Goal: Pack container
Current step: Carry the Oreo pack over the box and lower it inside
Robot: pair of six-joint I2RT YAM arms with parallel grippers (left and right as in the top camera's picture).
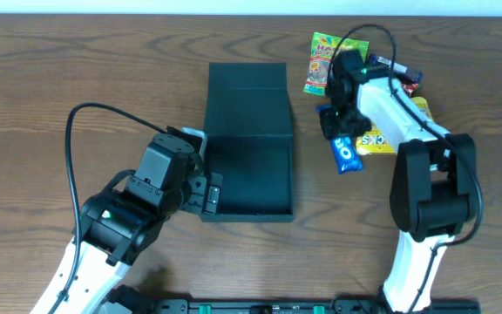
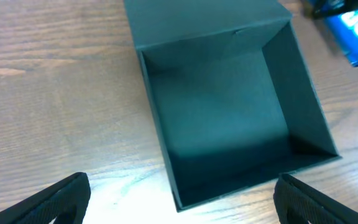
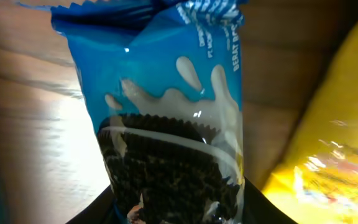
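Observation:
The matte black container [image 1: 251,174] lies open in the middle of the table, its lid [image 1: 247,100] folded flat to the far side and its inside bare [image 2: 216,118]. My left gripper [image 1: 209,187] hovers at the container's near-left corner, open wide, with one fingertip on each side of that corner [image 2: 182,193] and nothing between them. My right gripper [image 1: 338,126] is down on a blue cookie packet [image 1: 346,153] to the right of the container. In the right wrist view the packet [image 3: 166,124] fills the gap between the dark fingers [image 3: 260,208], which press against both its sides.
A yellow snack packet [image 1: 377,139] lies just right of the blue one and shows again in the right wrist view [image 3: 334,155]. A green gummy packet [image 1: 325,61] and a dark red-tipped packet [image 1: 408,83] lie at the back right. A cable [image 1: 72,148] loops over the left arm.

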